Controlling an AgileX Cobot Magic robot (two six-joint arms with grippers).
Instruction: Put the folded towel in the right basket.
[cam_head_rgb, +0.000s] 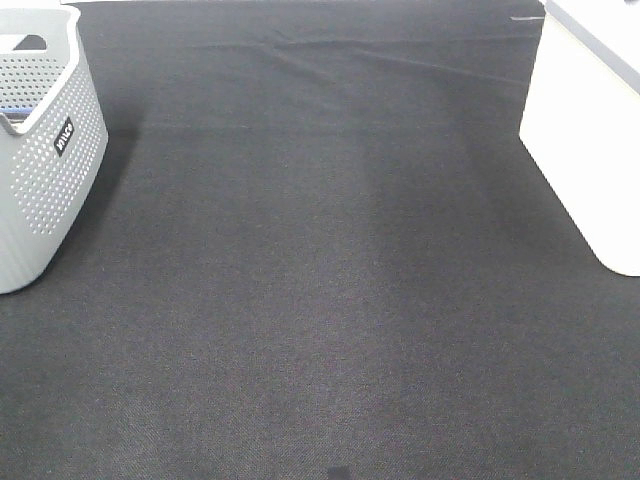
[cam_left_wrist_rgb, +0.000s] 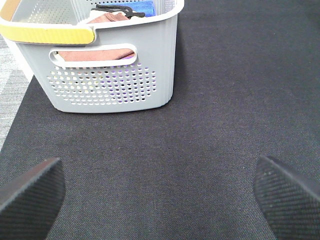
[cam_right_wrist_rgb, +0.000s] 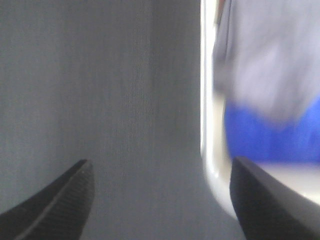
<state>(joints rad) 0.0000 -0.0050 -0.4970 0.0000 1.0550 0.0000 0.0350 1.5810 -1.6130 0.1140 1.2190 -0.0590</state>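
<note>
No arm or gripper shows in the exterior high view. In the left wrist view my left gripper (cam_left_wrist_rgb: 160, 200) is open and empty, low over the black mat, a short way from the grey perforated left basket (cam_left_wrist_rgb: 112, 75). Folded towels lie in it: a brownish-pink one (cam_left_wrist_rgb: 95, 54) and a blue one (cam_left_wrist_rgb: 142, 7). The white right basket (cam_head_rgb: 585, 150) stands at the right edge. My right gripper (cam_right_wrist_rgb: 160, 200) is open and empty beside a white rim (cam_right_wrist_rgb: 210, 150), with blurred blue cloth (cam_right_wrist_rgb: 270, 135) and grey cloth (cam_right_wrist_rgb: 265, 65) beyond it.
A black mat (cam_head_rgb: 320, 280) covers the table between the two baskets. The left basket (cam_head_rgb: 45, 170) stands at the far left and has a yellow handle (cam_left_wrist_rgb: 47, 34). The mat shows a wrinkle (cam_head_rgb: 330, 55) near the back.
</note>
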